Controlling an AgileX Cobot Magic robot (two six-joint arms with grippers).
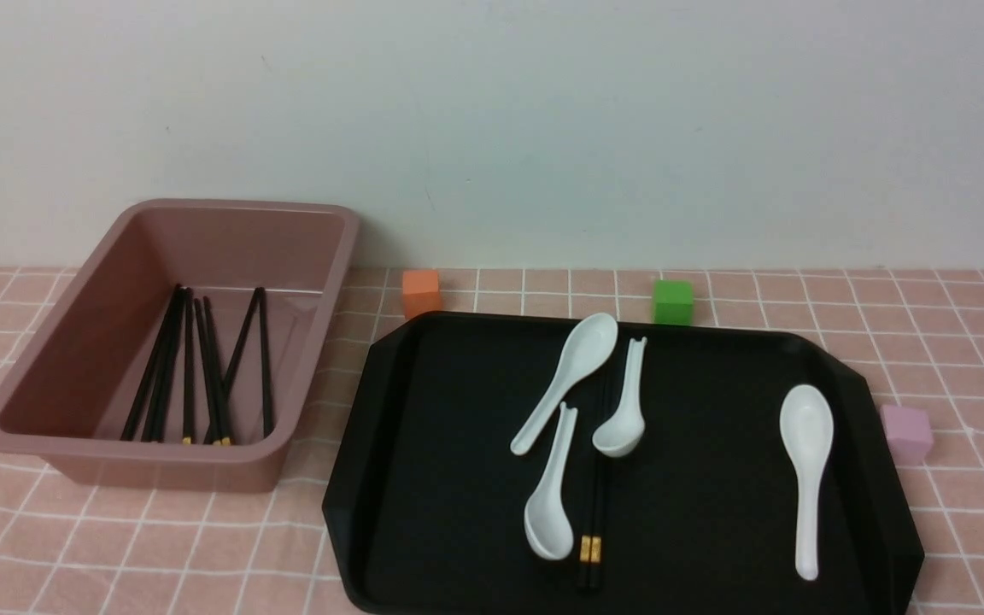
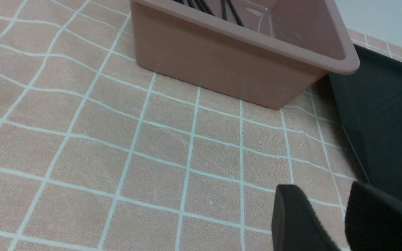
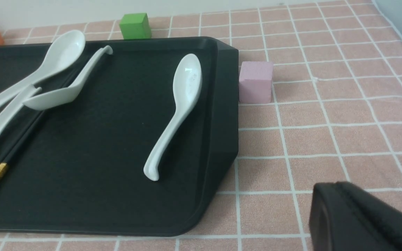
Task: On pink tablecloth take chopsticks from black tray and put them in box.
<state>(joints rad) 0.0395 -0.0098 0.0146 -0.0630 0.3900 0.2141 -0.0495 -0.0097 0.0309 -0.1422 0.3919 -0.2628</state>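
A pair of black chopsticks (image 1: 599,500) with gold bands lies on the black tray (image 1: 441,444), partly under white spoons; the right wrist view shows this pair (image 3: 23,139) too. Several more chopsticks (image 1: 193,367) lie inside the mauve box (image 1: 133,448), left of the tray on the pink tablecloth (image 1: 159,547). My left gripper (image 2: 323,188) is open and empty, low over the cloth between the box (image 2: 222,59) and the tray's edge (image 2: 389,122). My right gripper (image 3: 340,186) is shut on nothing, over the cloth beside the tray's right side (image 3: 99,139). Neither arm shows in the front view.
Three white spoons (image 1: 565,380) (image 1: 624,410) (image 1: 552,487) lie over or beside the chopsticks in the tray's middle, and another spoon (image 1: 806,470) lies at its right. An orange cube (image 1: 421,293) and a green cube (image 1: 672,301) stand behind the tray; a pink cube (image 1: 906,433) stands to its right.
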